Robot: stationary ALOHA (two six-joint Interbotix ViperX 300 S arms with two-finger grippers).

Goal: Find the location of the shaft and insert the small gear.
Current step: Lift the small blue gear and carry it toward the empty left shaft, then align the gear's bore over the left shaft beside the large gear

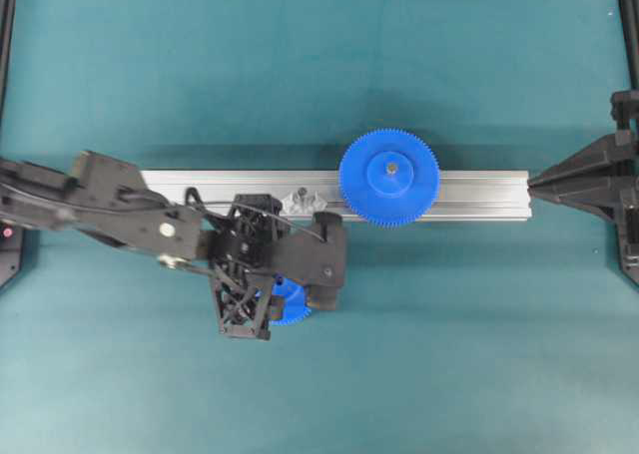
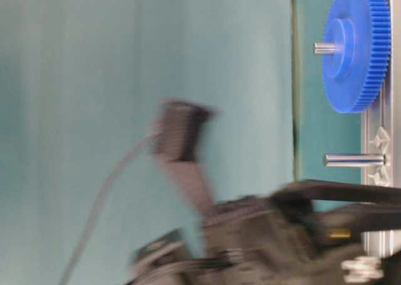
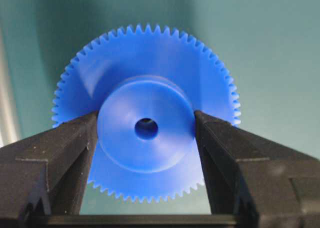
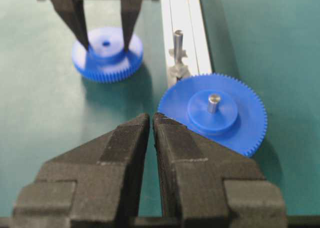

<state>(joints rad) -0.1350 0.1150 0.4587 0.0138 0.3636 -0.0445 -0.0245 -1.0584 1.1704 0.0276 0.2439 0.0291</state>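
Note:
The small gear (image 1: pixel 291 303) (image 3: pixel 150 95) (image 4: pixel 106 57) is held just above the teal mat, hub up, just in front of the rail. My left gripper (image 1: pixel 297 292) (image 3: pixel 145 119) (image 4: pixel 105 45) reaches down over it, and its two black fingers (image 3: pixel 75 138) press on opposite sides of the raised hub. The shaft (image 1: pixel 300 197) (image 2: pixel 354 160) (image 4: pixel 177 40) stands bare on the rail, a short way behind the left gripper. At the right edge of the overhead view my right gripper (image 1: pixel 534 183) (image 4: pixel 151 119) is shut and holds nothing.
An aluminium rail (image 1: pixel 479 195) (image 4: pixel 187 17) runs across the middle of the mat. The larger blue gear (image 1: pixel 389 178) (image 2: pixel 354 47) (image 4: pixel 212 112) sits on its own grey pin on the rail, right of the shaft. Black frame posts stand at both table edges.

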